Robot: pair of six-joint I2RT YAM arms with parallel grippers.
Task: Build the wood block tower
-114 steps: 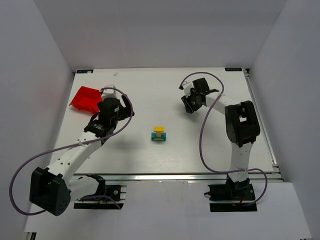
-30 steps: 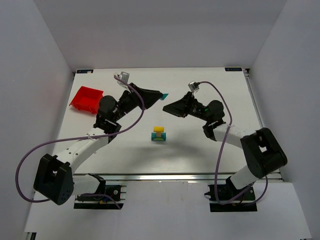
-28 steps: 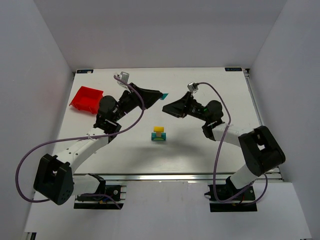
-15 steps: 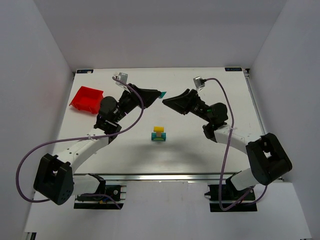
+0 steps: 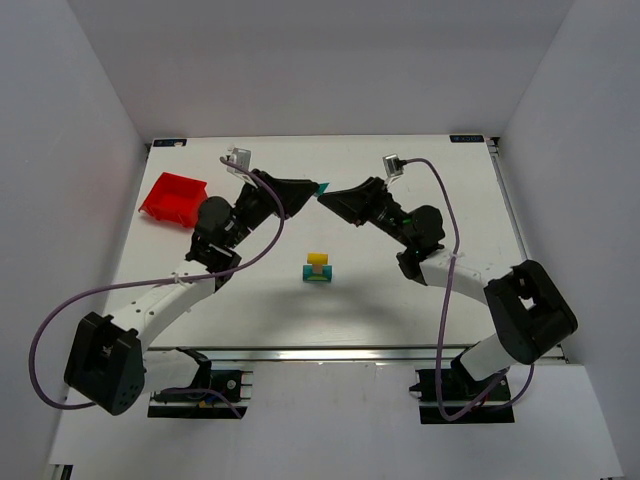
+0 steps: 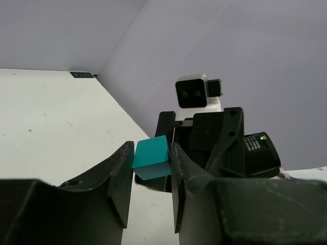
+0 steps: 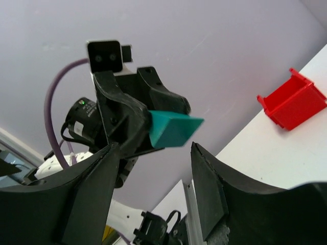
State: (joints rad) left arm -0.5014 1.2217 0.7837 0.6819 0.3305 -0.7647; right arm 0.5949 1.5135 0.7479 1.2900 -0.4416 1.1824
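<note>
Well apart from tower (image 5: 318,269), left hand (image 5: 309,190) clenches teal block (image 6: 151,156); right hand (image 7: 153,149) seemingly spread.

Tight spot rn is mid-air at the back: my left hand (image 5: 312,190) and right hand (image 5: 328,196) are nose to nose. The teal block (image 5: 322,187) is pinched in the left and sits between the right's spread fingers, so v little room there. Lower down, the table (image 5: 400,310) is open all round the wood block tower (image 5: 318,268). Red bin (image 5: 172,195) blocks the back-left corner, and the walls (image 5: 70,200) close in both sides.
</note>
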